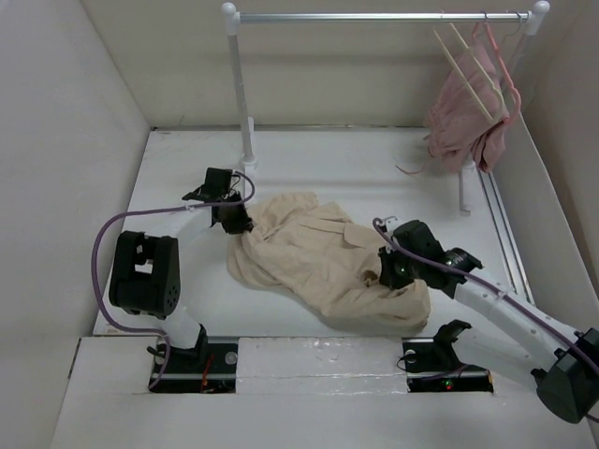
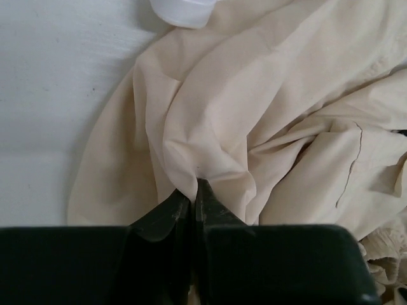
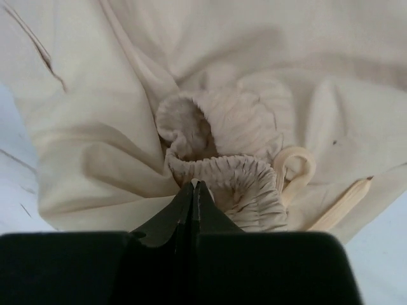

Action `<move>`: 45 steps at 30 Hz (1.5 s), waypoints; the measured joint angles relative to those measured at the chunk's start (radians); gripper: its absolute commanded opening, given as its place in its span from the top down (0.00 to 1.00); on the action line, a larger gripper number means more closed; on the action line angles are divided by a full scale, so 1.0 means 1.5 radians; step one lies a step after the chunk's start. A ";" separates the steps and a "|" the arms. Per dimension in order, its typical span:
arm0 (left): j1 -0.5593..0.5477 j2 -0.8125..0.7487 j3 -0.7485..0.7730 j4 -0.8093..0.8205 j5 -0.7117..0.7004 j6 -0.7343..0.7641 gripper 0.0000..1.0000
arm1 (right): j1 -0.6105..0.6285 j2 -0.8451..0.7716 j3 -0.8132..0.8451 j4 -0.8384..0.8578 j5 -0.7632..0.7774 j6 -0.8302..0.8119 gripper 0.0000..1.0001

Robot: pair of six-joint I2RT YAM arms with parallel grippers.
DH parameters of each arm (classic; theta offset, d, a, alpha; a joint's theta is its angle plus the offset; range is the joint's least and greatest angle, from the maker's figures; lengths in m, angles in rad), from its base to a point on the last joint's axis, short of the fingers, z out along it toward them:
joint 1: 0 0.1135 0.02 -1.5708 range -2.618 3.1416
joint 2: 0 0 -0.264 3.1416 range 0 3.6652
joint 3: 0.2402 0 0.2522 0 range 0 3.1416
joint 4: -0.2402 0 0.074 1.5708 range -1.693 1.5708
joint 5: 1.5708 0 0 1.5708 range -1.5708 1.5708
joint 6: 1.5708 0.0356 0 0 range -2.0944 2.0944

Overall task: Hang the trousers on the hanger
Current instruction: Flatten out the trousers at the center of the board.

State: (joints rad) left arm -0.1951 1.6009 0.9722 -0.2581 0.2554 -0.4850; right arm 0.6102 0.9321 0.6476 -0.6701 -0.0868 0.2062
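Trousers [image 1: 318,257]: a beige garment lying in a crumpled heap at the middle of the white surface [image 1: 328,168], between the two arms. The right wrist view shows its gathered waistband [image 3: 222,136] bunched into a ruffled ring. The left wrist view shows broad folds and a seamed panel.

Drawstring [image 3: 341,204]: seen only in the right wrist view, as a cream loop and a flat cord end. Both emerge from under the cloth just beside the waistband.

Left hand [image 1: 236,223]: at the upper left edge of the heap, fingers closed together and pinching a fold of the trousers. The fold rises to a peak at the tips [image 2: 194,190].

Right hand [image 1: 391,273]: on the right part of the heap, fingers closed, their tips gripping the ruched rim of the waistband [image 3: 194,185].

Rail [image 1: 374,16]: a metal bar on white posts across the far side of the surface. One post base [image 2: 184,9] touches the cloth's edge. At the rail's right end hang a pink garment [image 1: 463,122] and thin wooden bars [image 1: 468,70], well apart from the trousers.
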 measured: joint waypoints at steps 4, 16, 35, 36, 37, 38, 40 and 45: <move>-0.006 0.004 0.073 -0.054 -0.021 0.003 1.00 | -0.015 0.062 0.097 -0.005 0.002 -0.013 1.00; 0.153 0.049 0.841 -0.225 -0.144 -0.053 1.00 | -0.085 0.347 0.887 0.064 -0.015 -0.128 1.00; 0.139 -0.270 0.172 -0.265 -0.276 -0.107 1.00 | -0.145 -0.217 0.134 -0.115 -0.013 -0.055 1.00; 0.139 -0.273 0.188 -0.267 -0.274 -0.108 1.00 | -0.145 -0.229 0.152 -0.119 -0.013 -0.059 1.00; 0.139 -0.276 0.209 -0.265 -0.271 -0.109 1.00 | -0.145 -0.237 0.173 -0.124 -0.017 -0.064 1.00; 0.138 -0.282 0.228 -0.260 -0.268 -0.110 1.00 | -0.145 -0.244 0.200 -0.129 -0.021 -0.068 1.00; 0.138 -0.300 0.255 -0.249 -0.266 -0.111 1.00 | -0.145 -0.255 0.255 -0.135 -0.031 -0.078 1.00; 0.135 -0.358 0.293 -0.252 -0.270 -0.112 1.00 | -0.145 -0.274 0.392 -0.182 -0.061 -0.094 1.00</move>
State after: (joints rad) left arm 0.0078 1.0645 1.4120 -0.6357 -0.1493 -0.6533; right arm 0.3920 0.5217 1.2358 -0.9432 -0.1780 0.0654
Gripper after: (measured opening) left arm 0.003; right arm 0.017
